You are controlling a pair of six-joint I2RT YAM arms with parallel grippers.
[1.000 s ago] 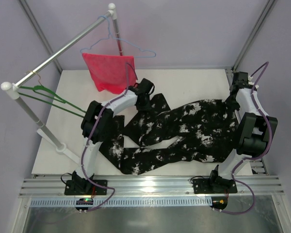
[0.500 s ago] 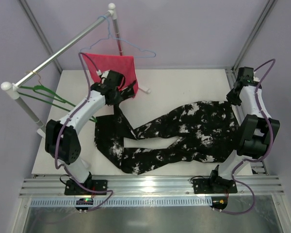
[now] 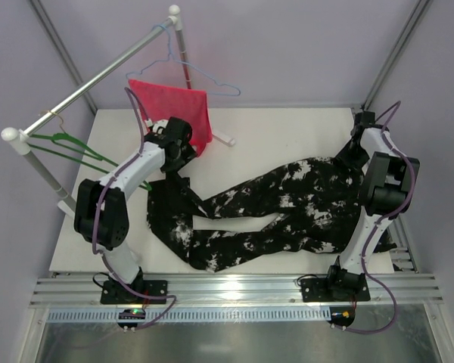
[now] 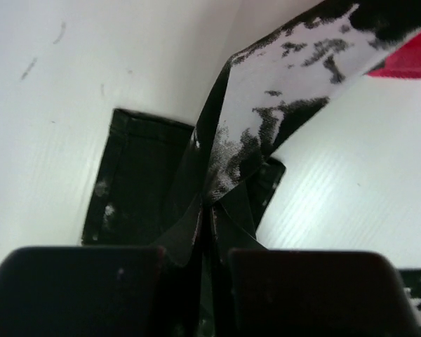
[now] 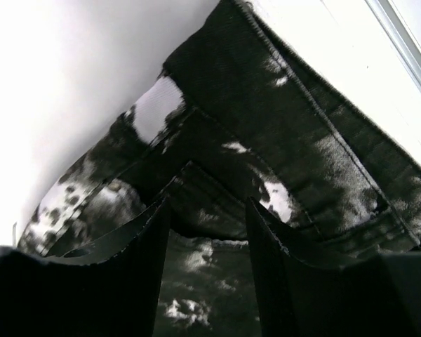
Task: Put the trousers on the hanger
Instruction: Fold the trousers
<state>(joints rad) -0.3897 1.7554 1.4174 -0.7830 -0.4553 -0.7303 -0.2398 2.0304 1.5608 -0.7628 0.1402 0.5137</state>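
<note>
I hold a trousers leg clamped in the left gripper, hanger past the table's left edge; right gripper gapes at the right edge.

left claw: fingers cut off by bottom edge; from above, tips hidden under its own wrist.
right claw: tips too small to make out from above.
trousers: waist partly under right arm; cut off in both wrist views.
hanger: lower end behind left arm.
red cloth: wrist view, corner only.
</note>
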